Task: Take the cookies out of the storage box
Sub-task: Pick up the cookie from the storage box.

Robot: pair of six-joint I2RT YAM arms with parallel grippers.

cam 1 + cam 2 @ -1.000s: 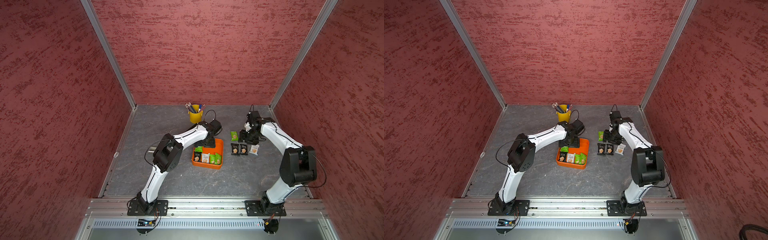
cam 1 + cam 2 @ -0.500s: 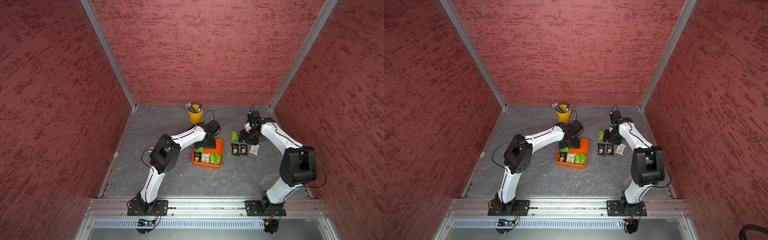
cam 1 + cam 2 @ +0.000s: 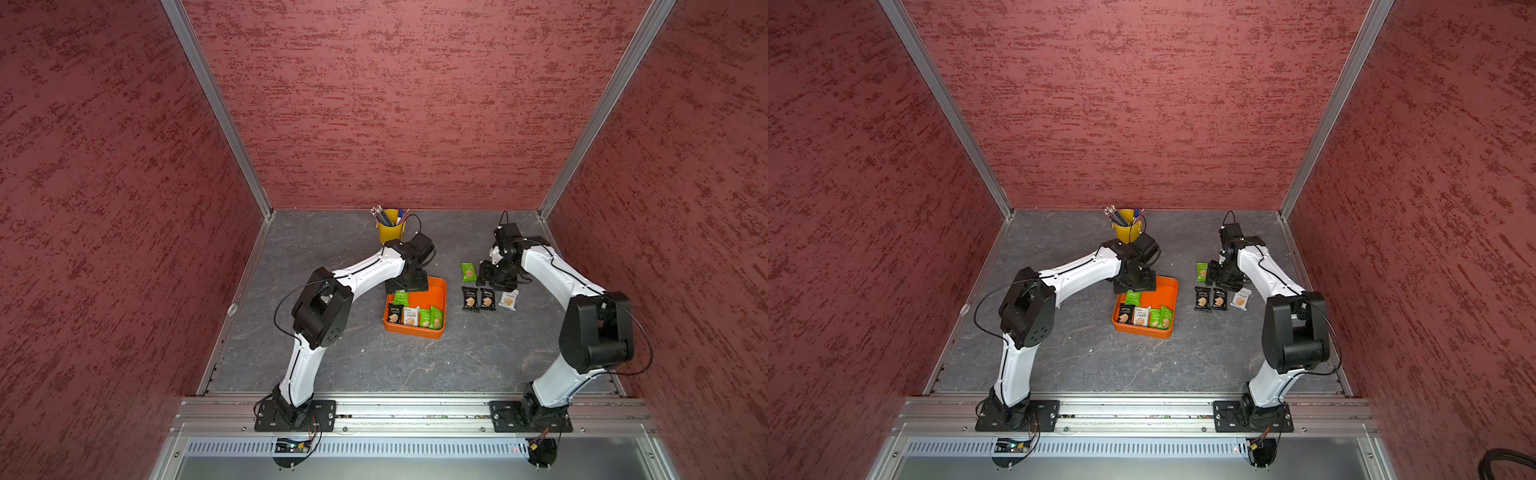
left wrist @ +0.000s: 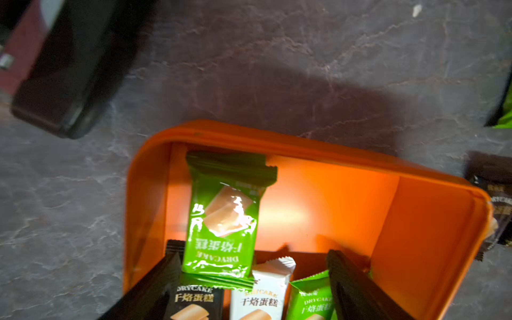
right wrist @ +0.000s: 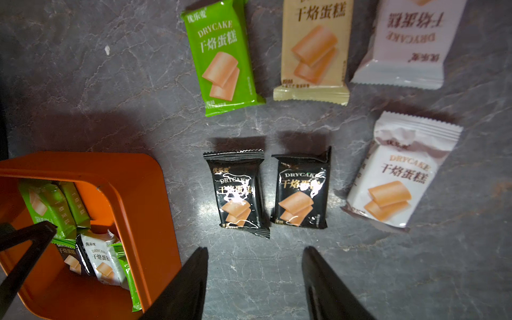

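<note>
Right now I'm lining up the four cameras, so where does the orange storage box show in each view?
Top view: storage box mid-floor, nearer than the yellow bucket.
Top view: same spot, mid-floor.
Left wrist: seen close up, packets inside.
Right wrist: one rounded corner, beside two black packets.
Shared landmark: the white packet inside it.

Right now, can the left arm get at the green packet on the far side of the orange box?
Probably yes. The left gripper hangs open just above the storage box, with the green packet lying uncovered ahead of its fingers. Only the box wall beside it might crowd one finger.
</note>
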